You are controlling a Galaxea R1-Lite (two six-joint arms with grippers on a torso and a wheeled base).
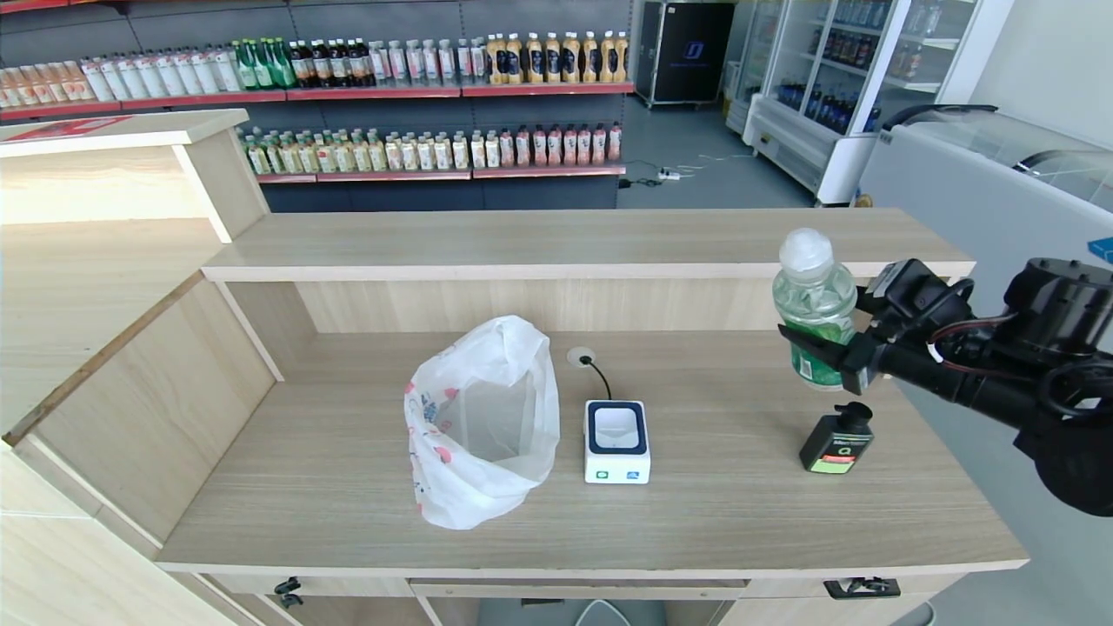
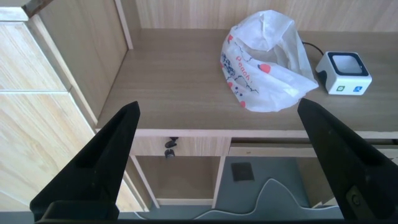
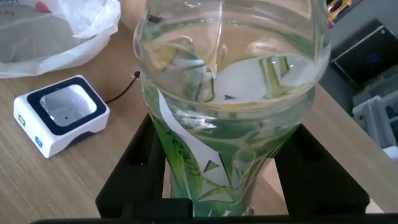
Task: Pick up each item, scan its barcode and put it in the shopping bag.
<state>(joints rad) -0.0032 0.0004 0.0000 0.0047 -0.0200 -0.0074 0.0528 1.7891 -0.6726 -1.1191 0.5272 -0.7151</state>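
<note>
Wooden checkout counter (image 1: 348, 487) up front: shopping bag (image 1: 483, 426) centre-frame, scanner (image 1: 616, 439) just beside it, black pump bottle (image 1: 836, 442) lower right. Worry: the water bottle (image 1: 813, 296) looks slick (top-heavy too), so it could twist or slip on the swing to the scanner. My right gripper (image 1: 819, 352) is clamped round its label at mid-right, off the counter; left gripper (image 2: 217, 165) gapes wide, empty.

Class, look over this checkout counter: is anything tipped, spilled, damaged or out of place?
Nothing stands out. The clear green-labelled plastic bottle is held upright in the right gripper, the small black pump bottle stands on the wooden counter, and the white plastic shopping bag sits open beside the white box-shaped scanner. No spill shows.
</note>
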